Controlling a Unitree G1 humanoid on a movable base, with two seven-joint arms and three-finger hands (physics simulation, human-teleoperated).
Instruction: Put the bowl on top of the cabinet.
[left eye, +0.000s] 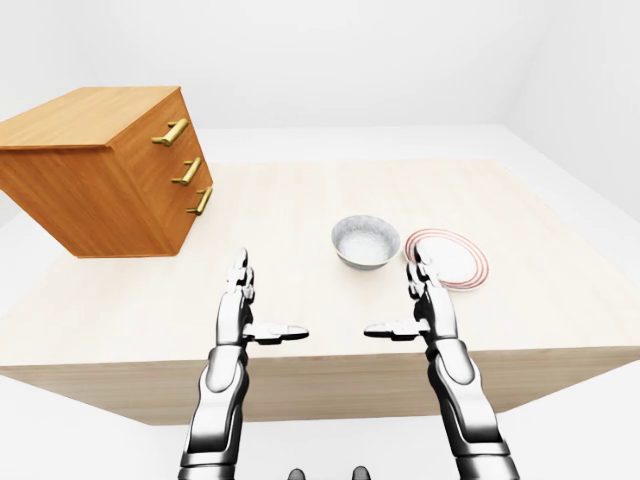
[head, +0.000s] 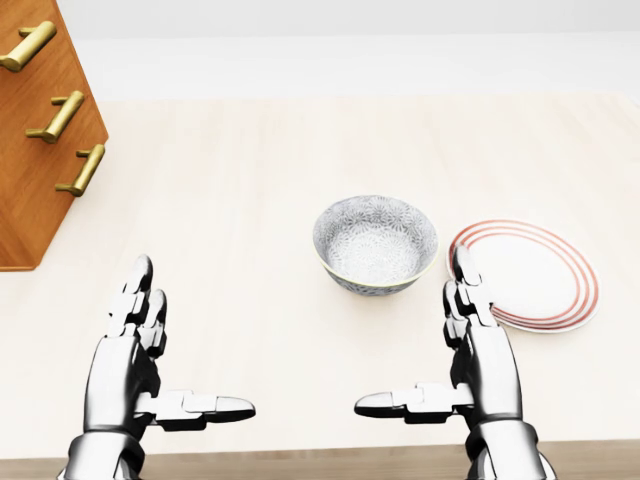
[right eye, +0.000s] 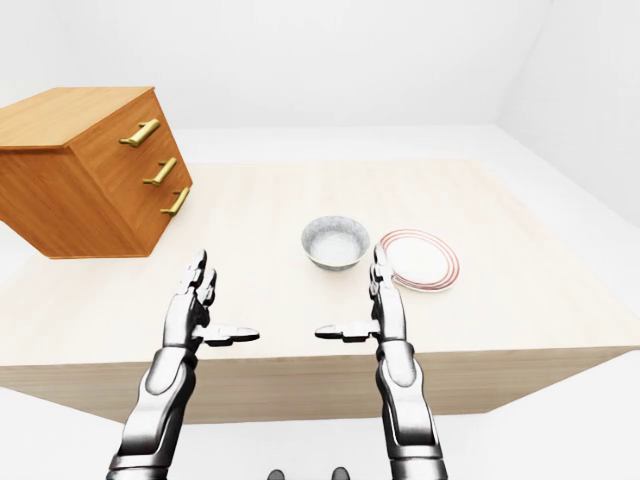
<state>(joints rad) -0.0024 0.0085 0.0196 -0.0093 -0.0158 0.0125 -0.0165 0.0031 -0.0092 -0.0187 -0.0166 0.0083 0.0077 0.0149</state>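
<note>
- Head view showed your left hand (head: 135, 360) and right hand (head: 480, 360) low in the frame, over the near edge of the table (head: 250, 170), palms turned toward each other.
- You had both hands open. The fingers (head: 140, 290) stood upright and close together, and each thumb stuck out sideways toward the other hand. A wide gap lay between the two thumb tips, and neither hand gripped any object.
- The bowl (head: 375, 245), grey-white and patterned, stood upright on the table. In the head view it sat above the gap between your hands, nearer the right hand, and touched neither.
- A plate (head: 545, 270), white with red rings, lay just to the right of the bowl, with a thin strip of table showing between them.
- Your right fingertips overlapped the plate's left rim in the head view. Whether they touched it could not be told.
- The cabinet (left eye: 100, 170), made of wood, stood on the left part of the table in the left-eye view, well apart from the bowl.
- Three brass handles (left eye: 170, 132) ran down the cabinet face that was turned toward the bowl.
- The bowl was not on the cabinet.
</note>
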